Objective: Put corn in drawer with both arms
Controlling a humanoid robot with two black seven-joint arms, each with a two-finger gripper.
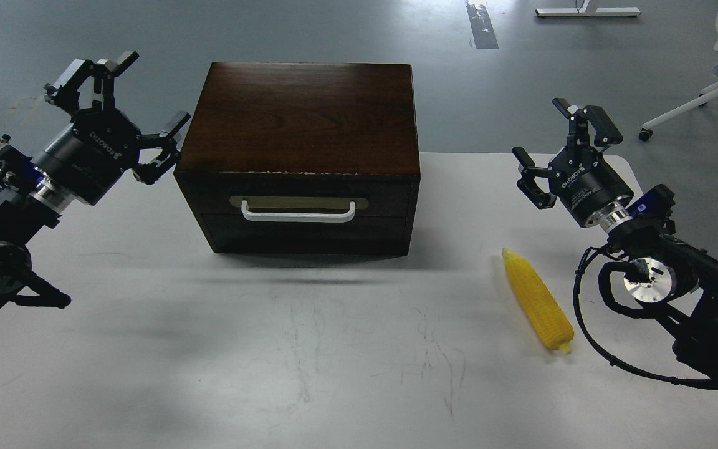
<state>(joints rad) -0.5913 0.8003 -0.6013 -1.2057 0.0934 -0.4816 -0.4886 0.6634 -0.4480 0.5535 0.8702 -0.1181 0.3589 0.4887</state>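
A yellow corn point(536, 301) lies on the white table to the right of the box, its narrow tip pointing away from me. The drawer point(300, 198) of the dark brown wooden box is pushed in, with its white bar handle point(298, 214) facing me. My left gripper point(123, 103) hovers open beside the box's upper left corner, empty. Up on the right, my right gripper point(563, 144) is also open and empty, above and behind the corn and well apart from it.
The white table point(272, 349) spreads out in front of the box. A plain panel point(303, 236) sits under the drawer. Beyond the table is grey floor, with a white office chair base point(708, 93) at the far right.
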